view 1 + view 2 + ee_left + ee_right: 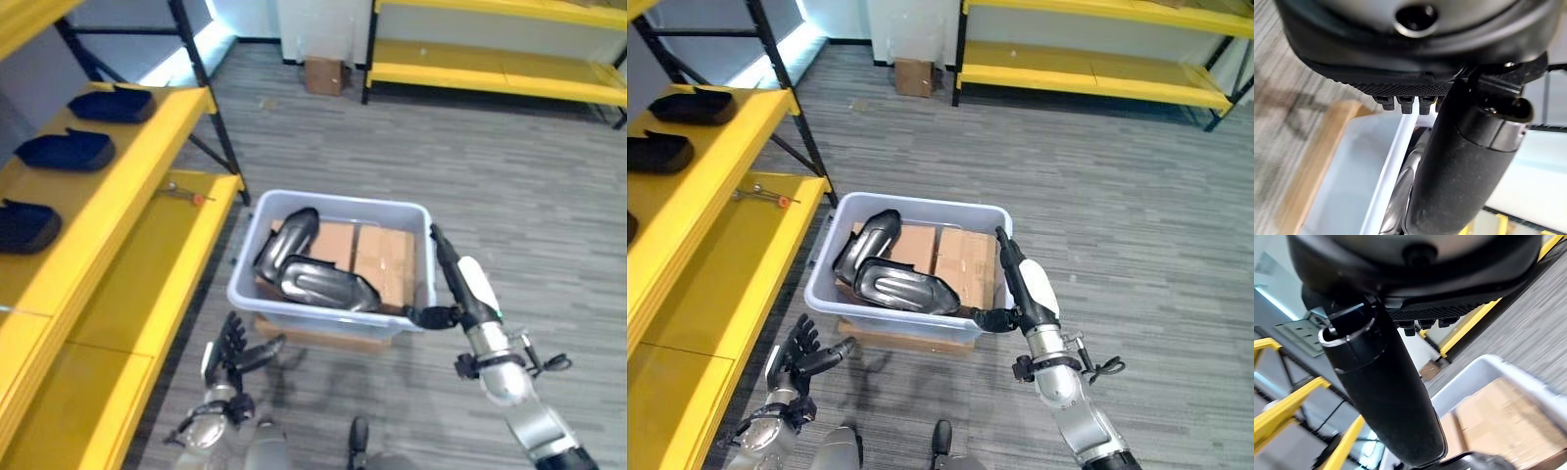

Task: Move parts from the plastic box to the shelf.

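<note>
A pale grey plastic box (250,262) stands on the floor on a wooden board. Inside lie two dark glossy moulded parts (318,282) on cardboard (384,260). My right hand (458,272) is raised at the box's near right corner with straight fingers and its thumb out toward the rim; it holds nothing. My left hand (231,351) hovers low in front of the box's near left corner, fingers spread and empty. The yellow shelf (147,147) on the left carries three dark blue parts (67,149).
A small tool with a red tip (186,195) lies on the lower yellow shelf board. A cardboard carton (324,74) sits on the floor at the back. Another yellow rack (500,69) runs along the far right.
</note>
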Tool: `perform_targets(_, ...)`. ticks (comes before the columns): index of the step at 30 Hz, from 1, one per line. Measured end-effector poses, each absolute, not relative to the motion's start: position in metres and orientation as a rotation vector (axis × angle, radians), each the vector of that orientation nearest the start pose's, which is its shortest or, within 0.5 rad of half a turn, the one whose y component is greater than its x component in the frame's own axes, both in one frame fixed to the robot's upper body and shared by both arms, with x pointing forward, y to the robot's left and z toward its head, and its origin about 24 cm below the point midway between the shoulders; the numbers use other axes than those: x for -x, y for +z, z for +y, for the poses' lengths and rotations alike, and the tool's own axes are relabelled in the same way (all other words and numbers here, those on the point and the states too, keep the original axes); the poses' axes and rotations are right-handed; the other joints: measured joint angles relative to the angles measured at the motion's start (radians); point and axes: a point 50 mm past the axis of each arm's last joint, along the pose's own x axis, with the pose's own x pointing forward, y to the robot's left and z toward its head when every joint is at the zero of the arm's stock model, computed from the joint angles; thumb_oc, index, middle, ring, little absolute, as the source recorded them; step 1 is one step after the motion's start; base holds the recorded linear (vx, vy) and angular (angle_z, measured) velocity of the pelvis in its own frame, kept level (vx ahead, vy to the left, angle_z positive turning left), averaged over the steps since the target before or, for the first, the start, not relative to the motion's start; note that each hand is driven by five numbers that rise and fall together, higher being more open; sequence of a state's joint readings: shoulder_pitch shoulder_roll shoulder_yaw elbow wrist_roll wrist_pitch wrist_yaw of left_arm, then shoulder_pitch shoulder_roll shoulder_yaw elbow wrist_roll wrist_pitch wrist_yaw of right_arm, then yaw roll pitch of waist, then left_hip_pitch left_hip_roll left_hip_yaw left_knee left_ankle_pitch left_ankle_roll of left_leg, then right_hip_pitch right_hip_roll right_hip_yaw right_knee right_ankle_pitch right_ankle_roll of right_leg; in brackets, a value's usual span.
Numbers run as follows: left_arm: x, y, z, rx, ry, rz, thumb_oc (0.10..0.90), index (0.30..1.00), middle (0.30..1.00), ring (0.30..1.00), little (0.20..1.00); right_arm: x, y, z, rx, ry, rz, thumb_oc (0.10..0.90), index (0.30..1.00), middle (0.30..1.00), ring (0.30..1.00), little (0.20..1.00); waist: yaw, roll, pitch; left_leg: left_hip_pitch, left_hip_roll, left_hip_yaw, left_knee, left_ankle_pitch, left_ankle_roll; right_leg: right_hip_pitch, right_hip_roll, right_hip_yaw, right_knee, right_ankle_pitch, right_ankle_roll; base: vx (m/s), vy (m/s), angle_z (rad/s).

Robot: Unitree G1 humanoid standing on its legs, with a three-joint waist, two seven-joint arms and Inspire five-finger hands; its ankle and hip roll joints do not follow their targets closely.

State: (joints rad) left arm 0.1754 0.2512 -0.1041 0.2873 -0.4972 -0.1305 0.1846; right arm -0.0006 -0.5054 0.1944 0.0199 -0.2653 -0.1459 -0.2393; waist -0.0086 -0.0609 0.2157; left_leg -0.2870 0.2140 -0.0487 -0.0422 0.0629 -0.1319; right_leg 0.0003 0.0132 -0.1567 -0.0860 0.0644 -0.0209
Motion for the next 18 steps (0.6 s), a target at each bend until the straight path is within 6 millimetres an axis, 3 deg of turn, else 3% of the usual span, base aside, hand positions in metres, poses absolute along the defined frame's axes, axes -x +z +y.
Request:
perform_targets(1, -0.190, -0.049, 0.210, 0.197, 0.270, 0.370, 0.900, 1.000, 1.000, 1.000, 1.000, -0.249, 0.060, -0.202, 0.738, 0.021, -0.179, 0.900, 1.000, 1.000, 1.000, 1.000, 0.016, 0.009, 0.018, 0.024, 0.011, -0.037, -0.044, 0.026, 0.004, 0.025, 0.014, 0.036, 0.000, -0.009, 0.009, 0.39, 0.538, -1.33)
perform_targets(3, -0.184, -0.055, 0.210, 0.196, 0.269, 0.399, 0.900, 1.000, 1.000, 1.000, 1.000, -0.246, 0.059, -0.205, 0.733, 0.007, -0.172, 0.900, 1.000, 1.000, 1.000, 1.000, -0.001, 0.039, 0.026, 0.101, -0.009, 0.008, 0.020, 0.039, 0.021, 0.079, 0.007, 0.084, -0.001, -0.025, -0.002, 0.25, 0.384, -1.03)
perform_targets(5, -0.185, -0.052, 0.207, 0.205, 0.250, 0.385, 0.900, 1.000, 1.000, 1.000, 1.000, -0.239, 0.059, -0.217, 0.754, -0.028, -0.154, 0.900, 1.000, 1.000, 1.000, 1.000, -0.028, 0.080, 0.017, 0.162, -0.016, 0.037, 0.015, 0.035, 0.040, 0.095, 0.002, 0.090, 0.000, -0.043, 0.020, 0.11, 0.230, -0.30)
perform_targets(6, -0.191, -0.047, 0.208, 0.203, 0.242, 0.358, 0.900, 1.000, 1.000, 1.000, 1.000, -0.236, 0.057, -0.223, 0.752, -0.051, -0.133, 0.900, 1.000, 1.000, 1.000, 1.000, -0.033, 0.078, 0.019, 0.182, -0.028, 0.060, -0.014, 0.099, 0.027, 0.092, -0.019, 0.108, 0.002, -0.052, 0.042, 0.14, 0.341, -0.61)
perform_targets(8, -0.193, -0.042, 0.216, 0.190, 0.260, 0.337, 0.900, 1.000, 1.000, 1.000, 1.000, -0.232, 0.051, -0.222, 0.743, -0.046, -0.105, 0.900, 1.000, 1.000, 1.000, 1.000, -0.016, 0.046, 0.019, 0.210, -0.089, 0.145, -0.037, 0.089, 0.064, 0.078, -0.092, 0.115, 0.009, -0.048, 0.064, 0.08, 0.234, -0.70)
perform_targets(10, -0.195, -0.040, 0.221, 0.180, 0.267, 0.327, 0.900, 1.000, 1.000, 1.000, 1.000, -0.229, 0.048, -0.222, 0.743, -0.034, -0.092, 0.900, 1.000, 1.000, 1.000, 1.000, -0.015, 0.038, 0.022, 0.216, -0.123, 0.167, -0.036, 0.077, 0.084, 0.082, -0.130, 0.098, 0.001, -0.045, 0.072, 0.02, 0.143, -0.29)
perform_targets(11, -0.198, -0.033, 0.225, 0.163, 0.263, 0.298, 0.900, 1.000, 1.000, 1.000, 1.000, -0.227, 0.045, -0.221, 0.740, -0.025, -0.077, 0.900, 1.000, 1.000, 1.000, 1.000, -0.015, 0.026, 0.029, 0.217, -0.157, 0.178, -0.033, 0.060, 0.109, 0.080, -0.163, 0.074, 0.000, -0.034, 0.095, 0.01, 0.145, -0.03)
perform_targets(18, -0.206, -0.019, 0.236, 0.108, 0.246, 0.248, 0.900, 1.000, 1.000, 1.000, 1.000, -0.240, 0.058, -0.214, 0.726, -0.028, -0.140, 0.900, 1.000, 1.000, 1.000, 1.000, 0.012, -0.032, 0.062, 0.164, -0.184, 0.176, -0.016, 0.046, 0.128, 0.039, -0.189, 0.055, -0.001, -0.028, 0.123, -0.04, 0.049, 0.02)
